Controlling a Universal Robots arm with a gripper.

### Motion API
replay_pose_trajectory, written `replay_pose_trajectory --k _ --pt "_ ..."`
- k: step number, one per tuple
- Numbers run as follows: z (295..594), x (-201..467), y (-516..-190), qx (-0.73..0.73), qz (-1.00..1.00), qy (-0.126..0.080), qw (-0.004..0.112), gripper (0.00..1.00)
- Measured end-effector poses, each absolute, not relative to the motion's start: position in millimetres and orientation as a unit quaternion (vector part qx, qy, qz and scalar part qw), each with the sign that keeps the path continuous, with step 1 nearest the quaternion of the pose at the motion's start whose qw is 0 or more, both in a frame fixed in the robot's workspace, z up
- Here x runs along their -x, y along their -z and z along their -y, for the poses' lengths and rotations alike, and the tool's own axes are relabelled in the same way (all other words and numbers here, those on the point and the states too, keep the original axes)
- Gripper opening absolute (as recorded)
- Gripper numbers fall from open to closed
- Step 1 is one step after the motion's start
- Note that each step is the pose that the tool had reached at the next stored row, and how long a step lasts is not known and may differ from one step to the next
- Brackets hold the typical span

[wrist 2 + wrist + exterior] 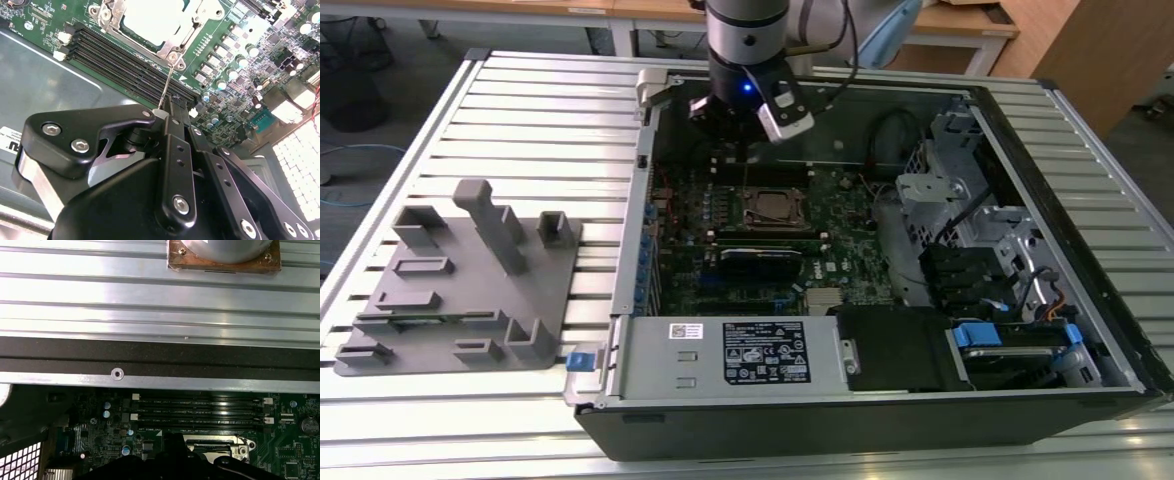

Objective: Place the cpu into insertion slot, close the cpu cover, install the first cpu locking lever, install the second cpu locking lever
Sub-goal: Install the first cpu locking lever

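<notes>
The insertion slot (774, 208) sits on the green board in the middle of the open computer case. In the second wrist view the cpu (150, 20) lies in it with its pale top showing. The silvery cpu cover (172, 42) lies flat around the cpu. A thin wire locking lever (166, 85) rises from the cover's corner screw to my gripper (167, 111). The black fingers are shut on the lever's free end. In the exterior view my gripper (736, 140) hangs just behind the slot, over the board's far edge.
Long black memory slots (125, 65) run beside the socket. A black graphics card (761, 262) lies in front of it, with the power supply (720, 355) nearer still. Drive cages and cables (947, 200) are at the exterior view's right. A grey fixture (467, 280) stands on the slatted table.
</notes>
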State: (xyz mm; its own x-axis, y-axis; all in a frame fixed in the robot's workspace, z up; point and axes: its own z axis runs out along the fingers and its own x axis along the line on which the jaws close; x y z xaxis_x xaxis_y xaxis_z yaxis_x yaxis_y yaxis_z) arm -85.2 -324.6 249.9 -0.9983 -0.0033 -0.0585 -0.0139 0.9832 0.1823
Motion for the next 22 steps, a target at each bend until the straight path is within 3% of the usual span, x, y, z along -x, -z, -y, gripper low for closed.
replay_pose_trajectory --k 22 --pt "322.9 68.2 -248.9 0.004 -0.995 -0.092 0.029 0.11"
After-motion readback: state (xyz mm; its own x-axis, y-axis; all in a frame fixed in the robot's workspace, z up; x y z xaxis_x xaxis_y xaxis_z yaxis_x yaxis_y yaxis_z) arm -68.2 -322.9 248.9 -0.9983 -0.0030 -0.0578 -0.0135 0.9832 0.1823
